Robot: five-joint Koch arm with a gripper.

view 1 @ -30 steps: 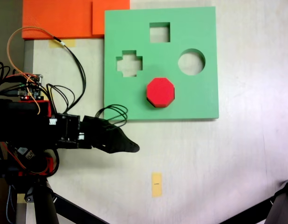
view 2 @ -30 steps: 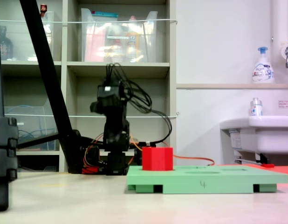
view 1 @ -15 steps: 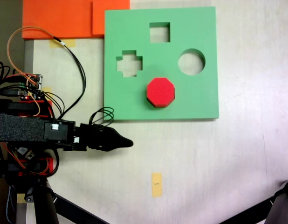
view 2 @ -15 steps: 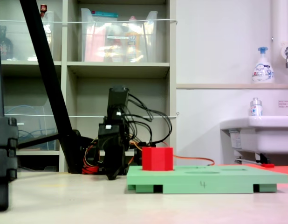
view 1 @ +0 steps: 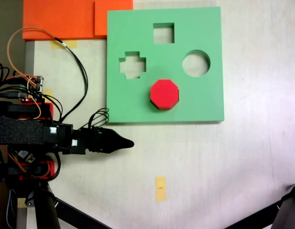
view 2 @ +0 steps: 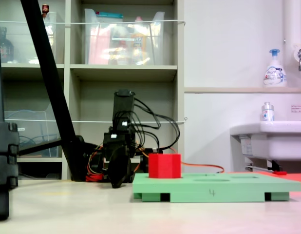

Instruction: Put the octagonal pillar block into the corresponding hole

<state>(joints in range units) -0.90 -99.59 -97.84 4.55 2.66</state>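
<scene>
The red octagonal pillar block stands upright on the green foam board, below and between the cross-shaped and round cutouts. In the side-on fixed view the block rises well above the board. The eight-sided hole is hidden under it, and how deep the block sits cannot be told. My gripper lies low over the table, off the board's lower left corner and well apart from the block. It shows a single dark pointed tip. Head-on, the gripper is a dark mass near the tabletop.
The board also has a square cutout, a cross cutout and a round cutout. Orange foam sheets lie at the top left. A yellow tape strip marks the table. Tripod legs and cables crowd the left side.
The gripper rolled at the wrist, dropped lower and drew slightly back to the left. The red block and the board have not moved.
</scene>
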